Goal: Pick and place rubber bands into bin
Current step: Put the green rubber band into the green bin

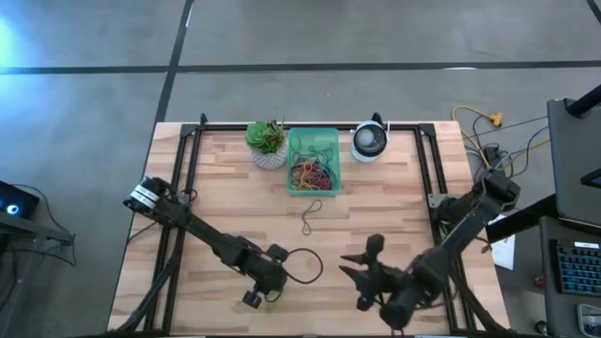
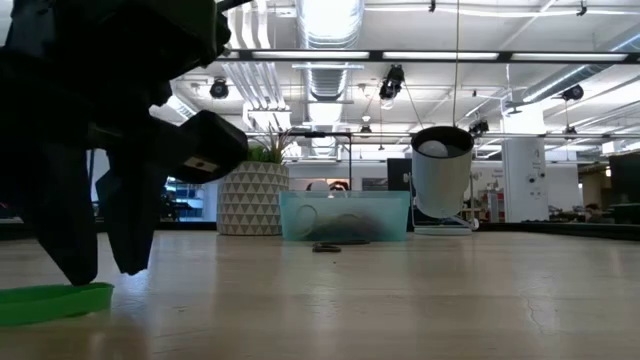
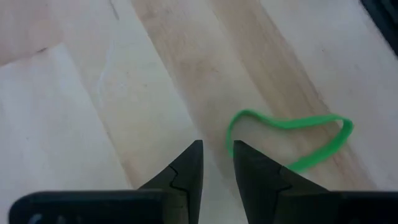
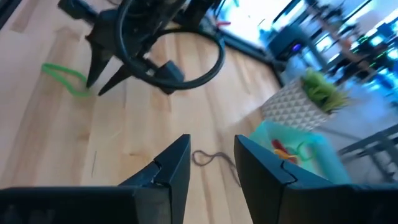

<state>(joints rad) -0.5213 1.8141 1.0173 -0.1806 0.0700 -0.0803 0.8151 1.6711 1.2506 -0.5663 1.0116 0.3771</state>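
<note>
A green rubber band (image 3: 292,134) lies flat on the wood near the table's near edge (image 1: 273,299). My left gripper (image 3: 217,149) points down at it, open by a narrow gap, and the band's end sits beside one fingertip (image 3: 239,152). A brown band (image 1: 310,218) lies loose mid-table. The mint-green bin (image 1: 313,161) at the far edge holds many coloured bands. My right gripper (image 1: 349,268) hovers open over the near right of the table, pointing left. My left gripper comes from above, pointing down, with both fingertips low at the table (image 2: 100,270). One fingertip stands at the end of the green band (image 3: 231,134). Whether it touches the band, I cannot tell.
A white patterned pot with a green plant (image 1: 268,145) stands left of the bin, and a round white-and-dark device (image 1: 369,141) stands to its right. A black cable loop (image 1: 305,266) hangs from the left arm. The brown band lies on the wood between the grippers and the bin.
</note>
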